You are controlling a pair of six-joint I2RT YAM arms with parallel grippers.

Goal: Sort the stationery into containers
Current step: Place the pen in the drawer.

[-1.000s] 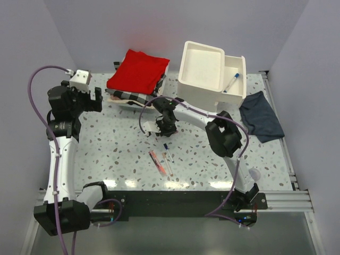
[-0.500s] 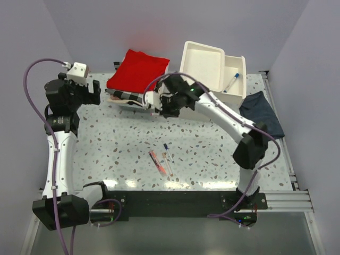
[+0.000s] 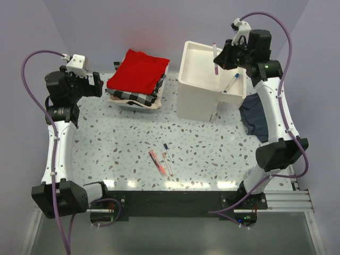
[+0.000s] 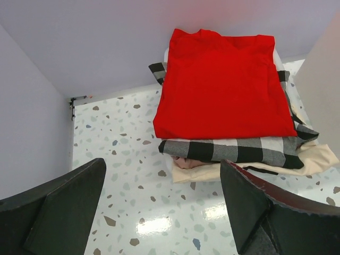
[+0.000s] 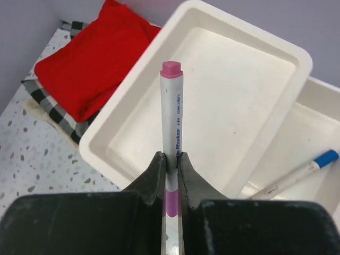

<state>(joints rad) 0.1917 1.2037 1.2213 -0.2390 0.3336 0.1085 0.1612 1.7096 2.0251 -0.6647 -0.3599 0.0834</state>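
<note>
1. Right gripper (image 5: 170, 159) — fingers clamped on pink-capped pen (image 5: 171, 106), held above the white drawer unit (image 3: 196, 103).
2. Blue-capped pen (image 3: 230, 84) lies in the pulled-out drawer (image 3: 245, 71).
3. Left gripper (image 4: 159, 212) — jaws wide apart, holding nothing.

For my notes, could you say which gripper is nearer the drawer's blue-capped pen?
The right gripper, close above the pen; the left gripper far off, beside the cloths.

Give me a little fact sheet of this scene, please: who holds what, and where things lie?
Right pincer: shut on a pink-capped pen, above the white drawer box
Left pincer: open, empty, near the folded cloths
Open drawer: one blue-capped pen inside
On table: orange-red marker, thin pen beside it
</note>
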